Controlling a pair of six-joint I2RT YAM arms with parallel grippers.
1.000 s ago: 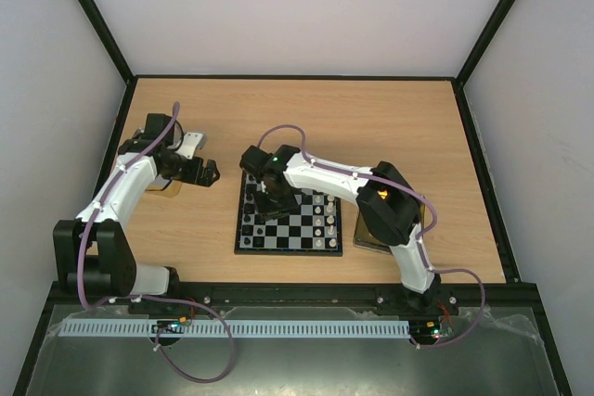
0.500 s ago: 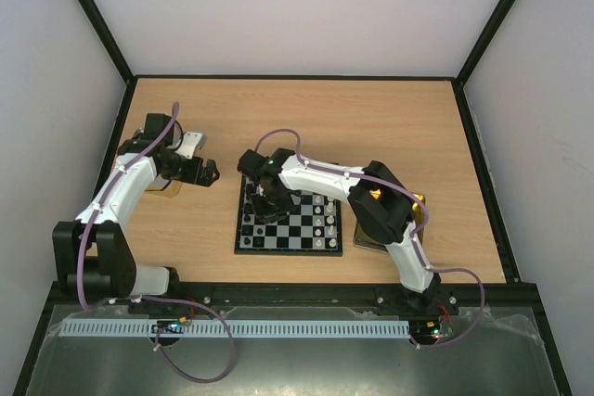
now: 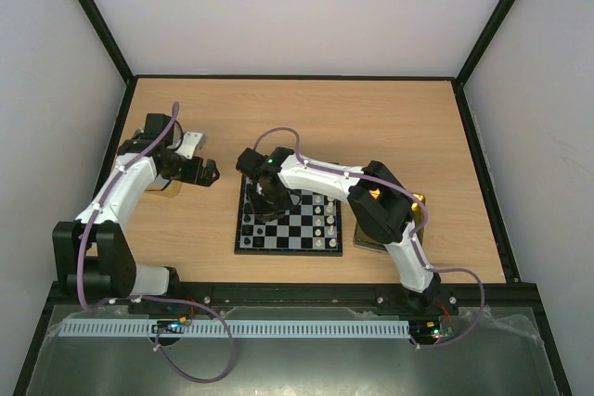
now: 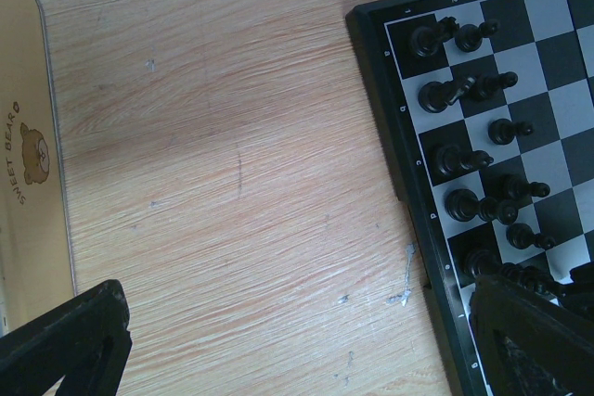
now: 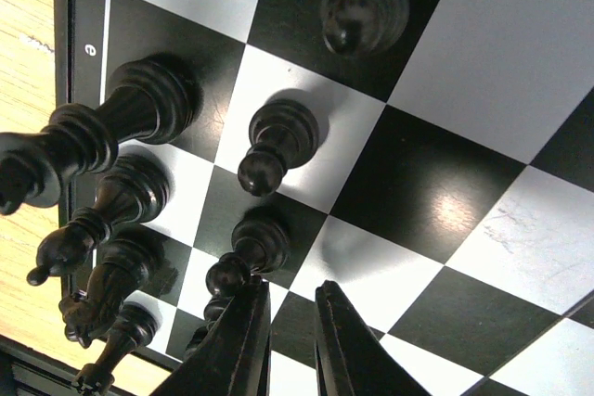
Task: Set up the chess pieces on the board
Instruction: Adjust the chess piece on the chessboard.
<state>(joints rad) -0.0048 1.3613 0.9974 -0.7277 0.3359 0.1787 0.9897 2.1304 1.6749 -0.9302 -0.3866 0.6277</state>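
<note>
- my right fingers (image 5: 286,340) hover nearly closed above the small black-and-grey checkered board (image 3: 290,220), holding nothing that i can see.
- tiny black chess pieces (image 5: 274,144) stand along its left edge.
- my left fingers (image 4: 297,340) gape wide over the wooden table (image 4: 232,183), empty.

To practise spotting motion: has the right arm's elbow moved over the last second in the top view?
Yes. The right arm's elbow has shifted left, toward the board and off the gold tin.

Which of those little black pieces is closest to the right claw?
The black pawn just left of the right gripper, almost touching its nearly closed jaws; the other pieces stand farther off.
</note>
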